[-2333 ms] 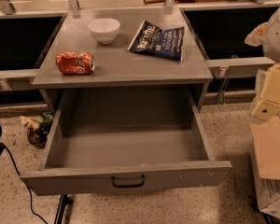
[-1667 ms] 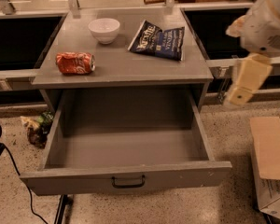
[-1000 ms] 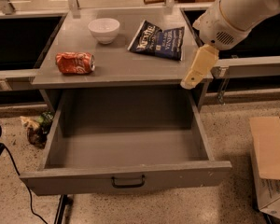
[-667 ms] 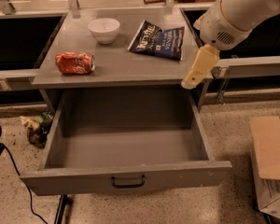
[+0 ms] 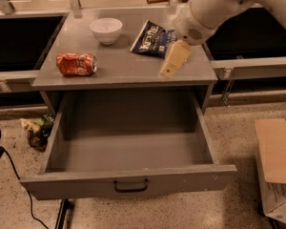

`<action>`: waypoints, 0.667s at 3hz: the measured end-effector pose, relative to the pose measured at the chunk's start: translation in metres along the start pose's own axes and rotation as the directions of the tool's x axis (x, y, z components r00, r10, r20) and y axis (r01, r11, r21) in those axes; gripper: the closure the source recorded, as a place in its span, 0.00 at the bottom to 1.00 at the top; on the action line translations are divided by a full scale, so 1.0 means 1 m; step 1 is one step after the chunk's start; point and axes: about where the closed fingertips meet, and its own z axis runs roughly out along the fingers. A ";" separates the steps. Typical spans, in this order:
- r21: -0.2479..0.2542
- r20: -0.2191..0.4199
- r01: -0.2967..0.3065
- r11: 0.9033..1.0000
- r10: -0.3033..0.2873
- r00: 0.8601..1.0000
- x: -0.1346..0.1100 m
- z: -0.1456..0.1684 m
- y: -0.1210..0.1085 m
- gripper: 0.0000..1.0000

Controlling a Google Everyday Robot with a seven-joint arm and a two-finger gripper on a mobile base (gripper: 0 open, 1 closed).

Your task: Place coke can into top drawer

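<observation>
The coke can (image 5: 76, 64), red-orange and dented, lies on its side at the left of the grey cabinet top (image 5: 124, 68). The top drawer (image 5: 128, 149) is pulled out wide open below, with a black handle (image 5: 130, 185) on its front panel. My gripper (image 5: 173, 61) hangs over the right part of the cabinet top, well to the right of the can and apart from it. The white arm reaches in from the upper right.
A white bowl (image 5: 106, 30) stands at the back of the top. A dark blue chip bag (image 5: 151, 37) lies to its right, partly behind my arm. A cardboard box (image 5: 276, 166) sits on the floor at the right. Some litter (image 5: 35, 130) lies at the left.
My arm has swung in from the far right and moved left over the cabinet top. The can, bowl, bag and drawer have not moved.
</observation>
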 end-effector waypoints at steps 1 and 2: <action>-0.031 0.080 -0.002 1.000 0.004 0.997 -0.027 0.043 -0.013 0.00; -0.031 0.080 -0.002 1.000 0.004 0.997 -0.027 0.043 -0.013 0.00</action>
